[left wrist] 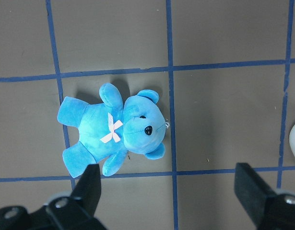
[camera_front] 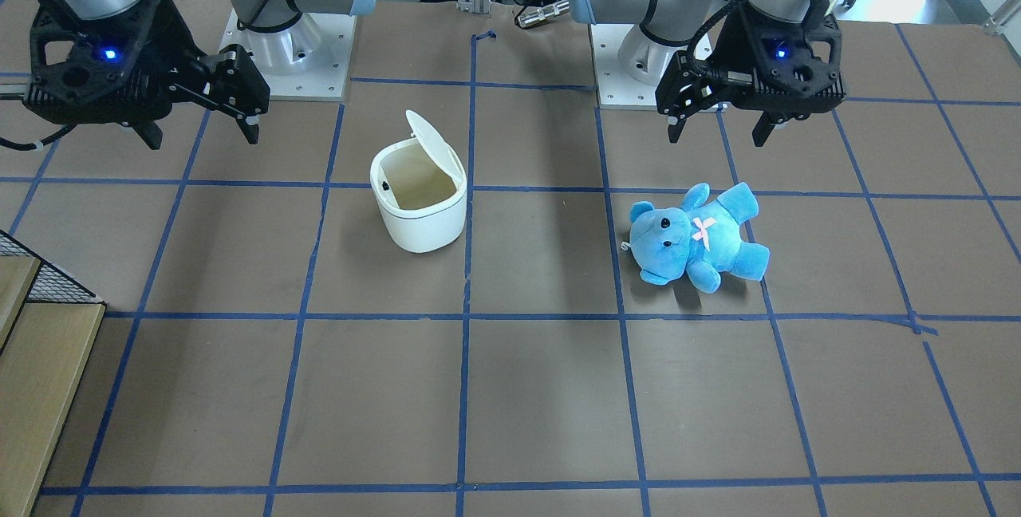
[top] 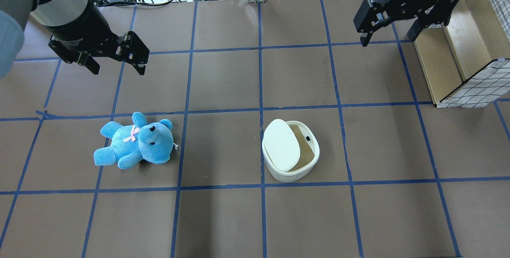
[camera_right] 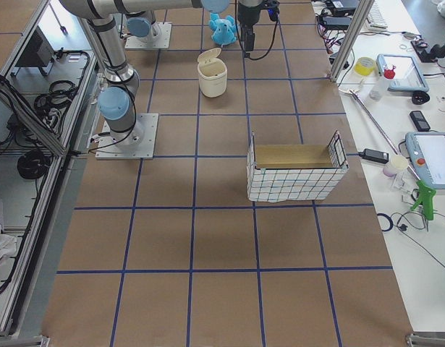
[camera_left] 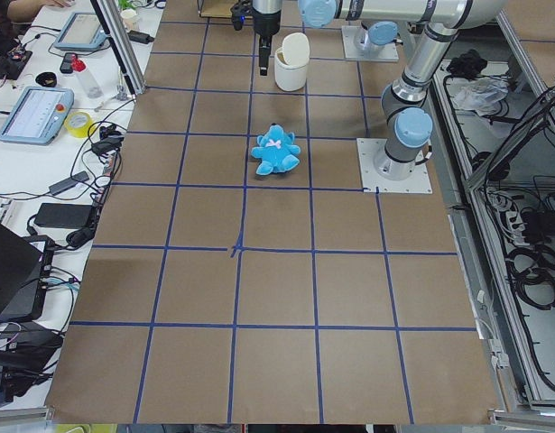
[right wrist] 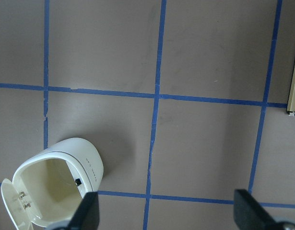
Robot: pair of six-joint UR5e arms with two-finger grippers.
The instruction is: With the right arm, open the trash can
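Observation:
The white trash can (top: 308, 161) stands on the table with its flip lid (top: 282, 144) raised, showing the cream inside. It also shows in the front view (camera_front: 419, 218), the right wrist view (right wrist: 87, 160) and both side views (camera_left: 292, 68) (camera_right: 212, 76). My right gripper (top: 386, 40) (camera_front: 201, 134) hangs open and empty above the table, apart from the can, towards the operators' side and the robot's right. Its fingertips (right wrist: 87, 211) frame the bottom of the right wrist view. My left gripper (top: 118, 70) (camera_front: 718, 136) is open and empty above the table.
A blue teddy bear (top: 135, 146) (left wrist: 113, 134) (camera_front: 698, 236) lies on its back below the left gripper's side. A wire-mesh basket with a wooden bottom (top: 458, 51) (camera_right: 294, 173) stands at the table's right edge. Blue tape lines grid the brown tabletop.

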